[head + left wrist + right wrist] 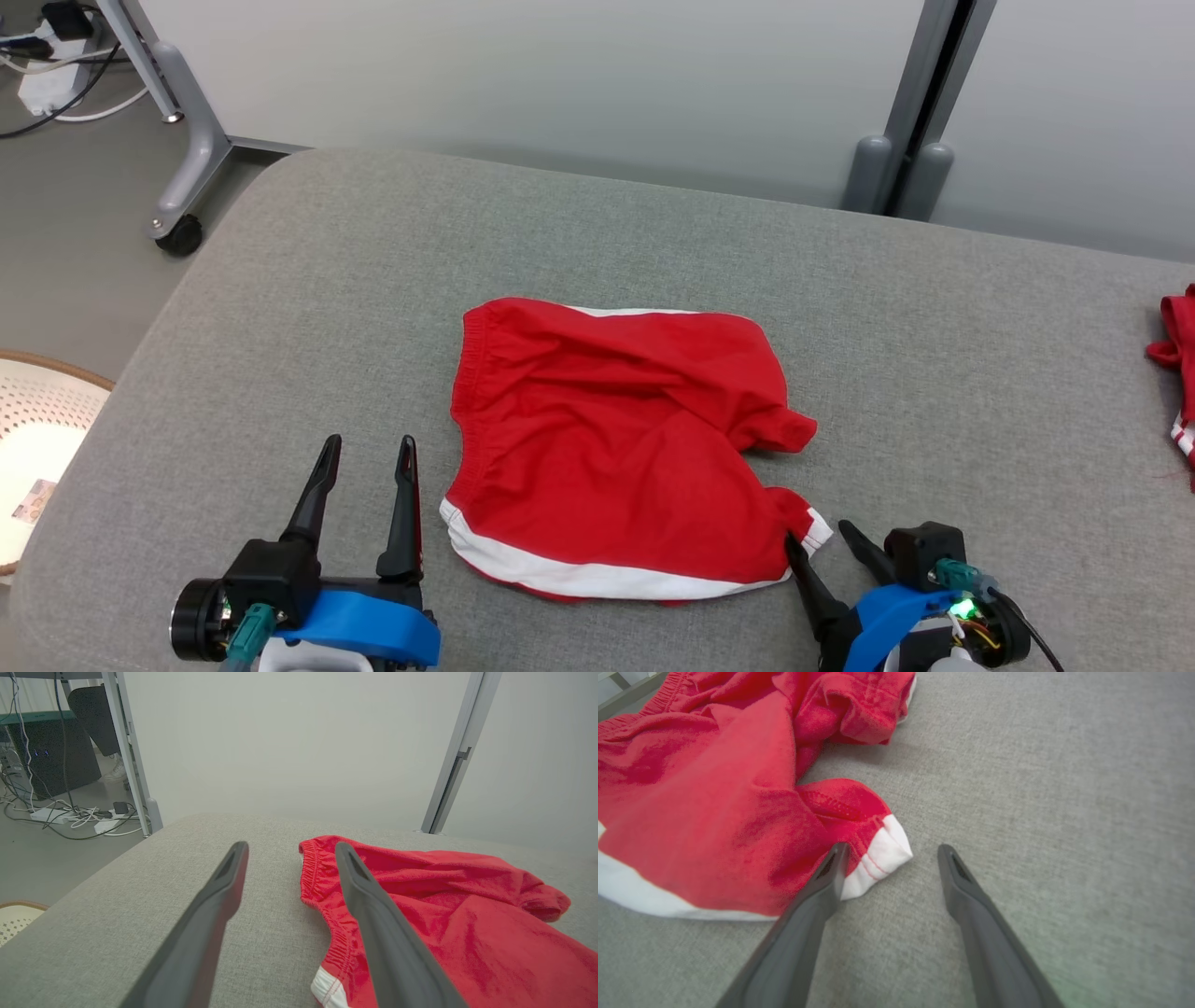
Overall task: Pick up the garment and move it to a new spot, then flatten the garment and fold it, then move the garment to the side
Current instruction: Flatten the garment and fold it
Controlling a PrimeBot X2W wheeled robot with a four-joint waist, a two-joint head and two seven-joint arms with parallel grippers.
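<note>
The garment, red shorts with white trim, lies rumpled in the middle of the grey cushion. My left gripper stands open just left of its elastic waistband, apart from the cloth; in the left wrist view the garment lies to the right of the left gripper. My right gripper is open at the garment's lower right corner. In the right wrist view the white-cuffed corner of the garment lies between the right gripper's fingers, against the left fingertip.
Another red and white cloth lies at the cushion's far right edge. A perforated white basket sits on the floor to the left. A wheeled metal frame leg and cables stand at the back left, with a pale wall panel behind.
</note>
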